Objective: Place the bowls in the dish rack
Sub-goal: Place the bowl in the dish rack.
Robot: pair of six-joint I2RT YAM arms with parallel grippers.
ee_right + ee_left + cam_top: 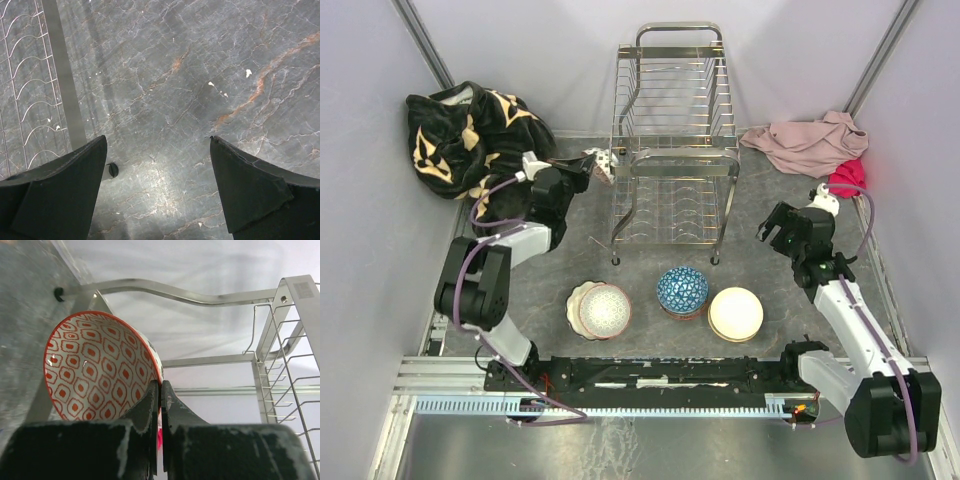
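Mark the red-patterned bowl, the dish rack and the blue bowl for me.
red-patterned bowl [95, 370]: left wrist view, on its patterned inside wall.
dish rack [685, 152]: top external view, on the upper tier's front rail.
blue bowl [682, 290]: top external view, on the middle of its inside.

Counted: one red-patterned bowl [100, 370], at least four other bowls [735, 313], one dish rack [675, 130], two bundled cloths [460, 135], one red item [847, 178], two arms [510, 245].
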